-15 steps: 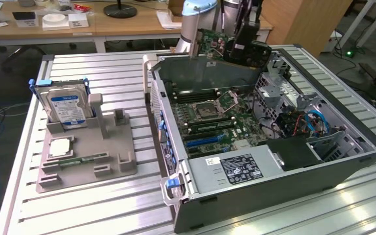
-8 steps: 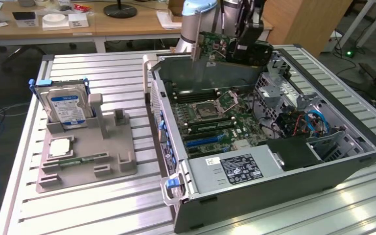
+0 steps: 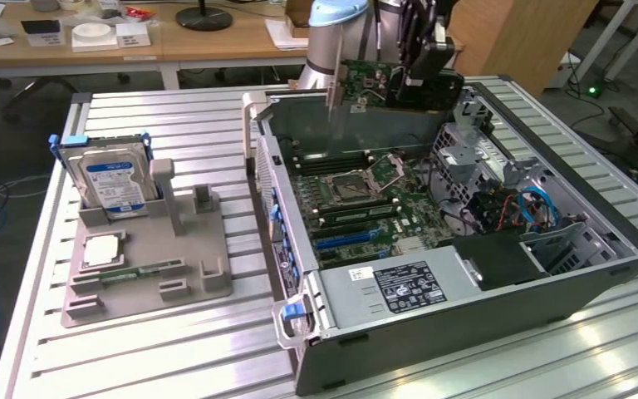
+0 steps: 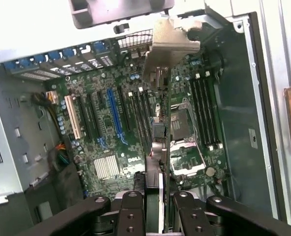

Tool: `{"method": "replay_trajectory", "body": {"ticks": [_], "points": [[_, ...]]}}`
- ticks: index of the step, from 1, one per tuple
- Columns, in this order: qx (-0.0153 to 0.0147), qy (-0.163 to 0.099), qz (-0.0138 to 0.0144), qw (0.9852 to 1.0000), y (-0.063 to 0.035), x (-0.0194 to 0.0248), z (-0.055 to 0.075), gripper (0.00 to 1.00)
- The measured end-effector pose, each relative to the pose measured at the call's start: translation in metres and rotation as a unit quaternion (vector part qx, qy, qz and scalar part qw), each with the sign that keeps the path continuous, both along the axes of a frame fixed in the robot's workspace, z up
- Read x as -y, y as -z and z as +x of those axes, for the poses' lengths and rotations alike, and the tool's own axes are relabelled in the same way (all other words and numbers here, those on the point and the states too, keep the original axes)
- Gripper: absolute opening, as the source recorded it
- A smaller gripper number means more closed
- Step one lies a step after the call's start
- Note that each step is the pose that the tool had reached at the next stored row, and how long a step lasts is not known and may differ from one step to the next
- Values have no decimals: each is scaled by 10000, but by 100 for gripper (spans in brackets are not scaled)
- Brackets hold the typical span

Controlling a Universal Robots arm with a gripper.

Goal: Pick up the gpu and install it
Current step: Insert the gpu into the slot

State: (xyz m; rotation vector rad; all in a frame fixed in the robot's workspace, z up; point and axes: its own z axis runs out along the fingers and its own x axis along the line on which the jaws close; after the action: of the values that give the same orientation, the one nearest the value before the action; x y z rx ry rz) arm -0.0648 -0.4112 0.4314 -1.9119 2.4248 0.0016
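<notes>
1. A metal counter [image 3: 130, 349] of pale ribbed slats carries everything, with a room floor beyond its edges.
2. Nearest in the exterior view is the end of an open computer case [image 3: 585, 274] lying on its side. Its grey power supply [image 3: 347, 295] bears a black label [image 3: 408, 287] whose print is too small to read.
3. To the exterior view's left, apart from the case, sits a grey holder [image 3: 147, 283]. A processor chip [image 3: 103, 249] and a slim memory stick [image 3: 142, 272] lie in it.
4. At the holder's far end a silver hard drive [image 3: 114, 183] stands upright. The writing on its blue label cannot be read.
5. Inside the case lies the green motherboard [image 4: 86, 147], with a blue slot [image 4: 115, 113]. White lettering near its silver heat sink [image 4: 106, 167] looks like "DELL".
6. Above the far end of the case, the end effector [image 4: 158, 196] clamps the gpu [image 4: 158, 147] edge-on between its black fingers [image 4: 130, 211]. The card is in the air over the motherboard, in no slot, and its pale bracket [image 4: 172, 44] is at the end away from the fingers.
7. Farthest back stands a wooden counter [image 3: 219, 41] with small boxes.
</notes>
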Motion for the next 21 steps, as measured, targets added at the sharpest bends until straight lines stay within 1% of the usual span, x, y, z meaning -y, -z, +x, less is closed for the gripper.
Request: {"method": "replay_trajectory", "body": {"ticks": [2, 5, 9, 11, 18, 21], "points": [[20, -129, 1, 9999, 2, 1, 0, 27], [29, -318, 0, 9995, 5, 5, 0, 27], [27, -385, 2, 9993, 27, 46, 0, 27], [21, -462, 0, 9989, 39, 50, 0, 27], [16, -739, 0, 9973, 109, 61, -1, 27], [14, -782, -8, 9969, 155, 70, 1, 27]]}}
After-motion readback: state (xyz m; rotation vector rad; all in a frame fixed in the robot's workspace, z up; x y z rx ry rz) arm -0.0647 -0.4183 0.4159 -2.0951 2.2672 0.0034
